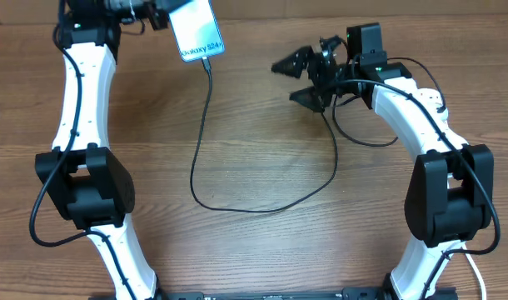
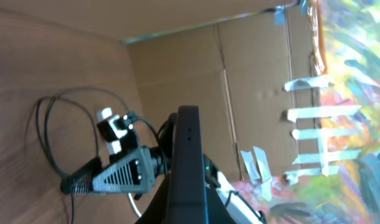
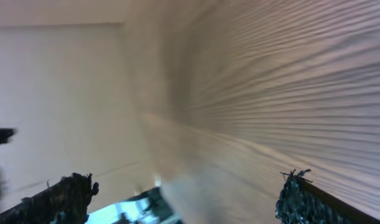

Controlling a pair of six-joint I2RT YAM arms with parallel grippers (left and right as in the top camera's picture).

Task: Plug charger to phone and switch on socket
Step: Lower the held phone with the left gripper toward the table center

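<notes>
Left fingers (image 1: 158,17) are clenched on the phone (image 1: 196,29), holding it at the far side of the worktop (image 1: 262,150), screen up. Its long axis runs far to near, slightly slanted, with the dark-text end nearest the robot. The charger (image 1: 201,142) meets that end, loops across the wood and runs up beside the right fingers (image 1: 297,60), which are spread wide and grip nothing.

The left arm (image 1: 75,92) reaches far, jaws apparently clamped; the right arm (image 1: 404,104) holds its jaws wide.
</notes>
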